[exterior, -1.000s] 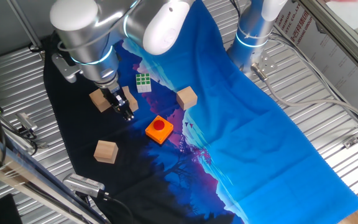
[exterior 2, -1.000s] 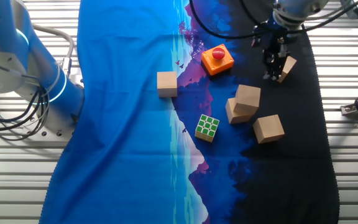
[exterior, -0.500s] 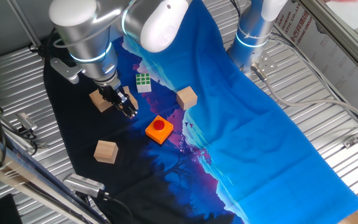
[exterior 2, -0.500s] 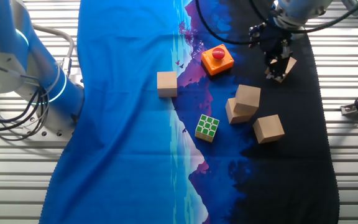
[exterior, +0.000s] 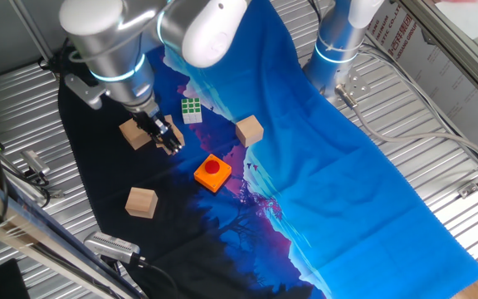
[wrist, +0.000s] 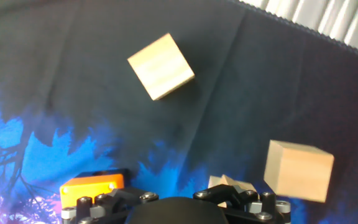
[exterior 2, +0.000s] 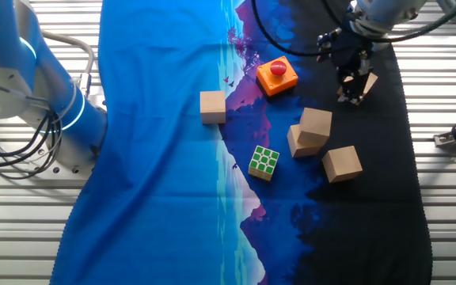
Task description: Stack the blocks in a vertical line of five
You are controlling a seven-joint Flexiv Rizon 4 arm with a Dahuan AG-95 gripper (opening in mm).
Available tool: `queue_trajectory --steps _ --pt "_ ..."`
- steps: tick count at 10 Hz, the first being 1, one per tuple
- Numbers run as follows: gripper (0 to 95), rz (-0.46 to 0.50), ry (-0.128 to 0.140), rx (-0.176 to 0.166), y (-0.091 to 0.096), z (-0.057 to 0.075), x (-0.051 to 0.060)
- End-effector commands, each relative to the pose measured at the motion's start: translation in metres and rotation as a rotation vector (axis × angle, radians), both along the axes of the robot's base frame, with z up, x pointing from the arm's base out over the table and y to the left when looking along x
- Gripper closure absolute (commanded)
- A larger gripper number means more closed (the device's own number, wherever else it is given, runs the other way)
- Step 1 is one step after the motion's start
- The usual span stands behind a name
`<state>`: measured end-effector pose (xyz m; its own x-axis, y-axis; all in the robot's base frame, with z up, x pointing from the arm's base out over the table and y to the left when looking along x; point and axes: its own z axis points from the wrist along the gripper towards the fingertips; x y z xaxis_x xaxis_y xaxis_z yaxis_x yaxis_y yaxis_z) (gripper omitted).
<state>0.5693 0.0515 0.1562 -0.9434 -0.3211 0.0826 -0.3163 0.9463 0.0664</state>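
Around: orange button (exterior 2: 276, 75) and puzzle cube (exterior 2: 264, 162) sit among my blocks on the cloth (exterior 2: 172, 158) | Blocks: two touching (exterior 2: 309, 132), one beside them (exterior 2: 342, 164), two apart (exterior 2: 212, 107) | Tool (exterior 2: 353, 93): wide open and empty, above the surface.

Gripper (exterior: 169, 143) well above the dark cloth (exterior: 98, 178), beside a tan block (exterior: 135, 134); jaws wide open; second block (exterior: 141, 202) lies apart nearer the front; third block (exterior: 250, 130) on blue; orange button square (exterior: 212, 173) and puzzle cube (exterior: 192, 110) nearby.
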Motion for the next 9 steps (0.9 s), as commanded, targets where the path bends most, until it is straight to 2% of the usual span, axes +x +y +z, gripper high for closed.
queue_trajectory --steps 1,4,7,9 --pt "0.0 0.036 -0.003 0.012 -0.0106 -0.0032 -0.0024" --pt "0.0 0.045 -0.003 0.014 -0.0137 -0.0076 -0.0012" --pt "0.0 0.045 -0.002 0.022 -0.0108 -0.0021 -0.0032" --pt "0.0 0.045 0.008 0.021 -0.0068 0.0017 -0.0038"
